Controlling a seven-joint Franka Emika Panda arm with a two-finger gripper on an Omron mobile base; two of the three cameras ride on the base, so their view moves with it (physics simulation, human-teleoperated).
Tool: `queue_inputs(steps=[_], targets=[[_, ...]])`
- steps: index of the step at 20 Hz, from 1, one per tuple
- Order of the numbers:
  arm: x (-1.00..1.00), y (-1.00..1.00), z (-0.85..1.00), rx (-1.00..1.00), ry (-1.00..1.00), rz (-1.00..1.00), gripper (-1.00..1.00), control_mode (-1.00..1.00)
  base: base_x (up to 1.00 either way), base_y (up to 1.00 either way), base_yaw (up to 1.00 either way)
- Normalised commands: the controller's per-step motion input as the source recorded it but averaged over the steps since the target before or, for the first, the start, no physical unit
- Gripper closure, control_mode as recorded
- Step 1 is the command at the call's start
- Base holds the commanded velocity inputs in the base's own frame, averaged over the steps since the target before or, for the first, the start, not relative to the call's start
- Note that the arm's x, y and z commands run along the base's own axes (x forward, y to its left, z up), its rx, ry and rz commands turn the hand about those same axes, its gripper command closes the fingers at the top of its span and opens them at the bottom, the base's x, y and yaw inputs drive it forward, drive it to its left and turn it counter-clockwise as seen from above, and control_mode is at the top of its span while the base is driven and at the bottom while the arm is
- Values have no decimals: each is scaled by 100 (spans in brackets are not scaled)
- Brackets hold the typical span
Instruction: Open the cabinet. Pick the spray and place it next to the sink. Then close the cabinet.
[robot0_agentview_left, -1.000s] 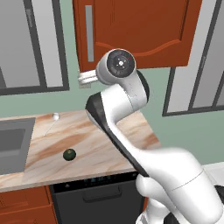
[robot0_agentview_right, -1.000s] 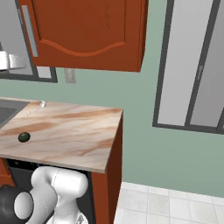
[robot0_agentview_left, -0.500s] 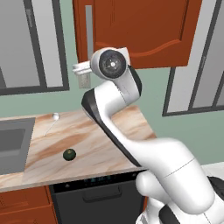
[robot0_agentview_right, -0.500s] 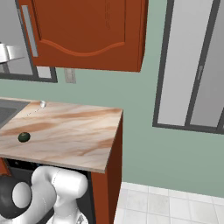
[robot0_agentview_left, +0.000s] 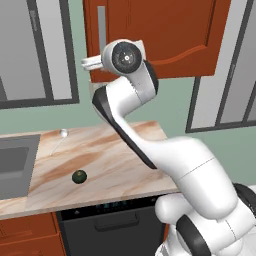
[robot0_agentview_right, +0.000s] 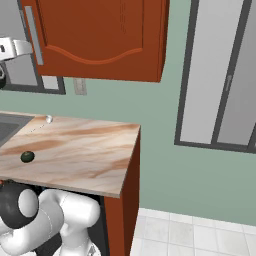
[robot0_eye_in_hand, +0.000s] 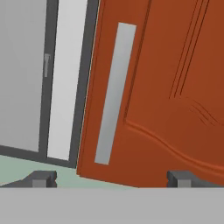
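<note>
Kitchen wall ahead: my gripper (robot0_eye_in_hand: 112, 178) has risen toward the cabinet (robot0_eye_in_hand: 175, 87), fingers spread wide and empty. Its handle (robot0_eye_in_hand: 114, 94) now faces me, door shut.

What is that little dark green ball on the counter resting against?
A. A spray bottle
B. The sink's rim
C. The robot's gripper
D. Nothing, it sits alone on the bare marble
D: the dark green ball lies by itself on the counter, apart from the sink, while the open gripper is raised up by the cabinet.
</note>
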Motion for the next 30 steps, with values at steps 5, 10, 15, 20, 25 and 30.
queue_inputs(steps=[5,10,15,20,25,30], targets=[[40,1,22,5,0,0,-100,-100,0,0,0],[45,3,7,0,0,0,-100,-100,0,0,0],[47,2,0,0,0,0,-100,-100,0,0,0],[47,3,0,0,0,0,-100,-100,0,0,0],[45,8,0,1,0,0,-100,-100,0,0,0],[47,9,0,2,0,0,-100,-100,0,0,0]])
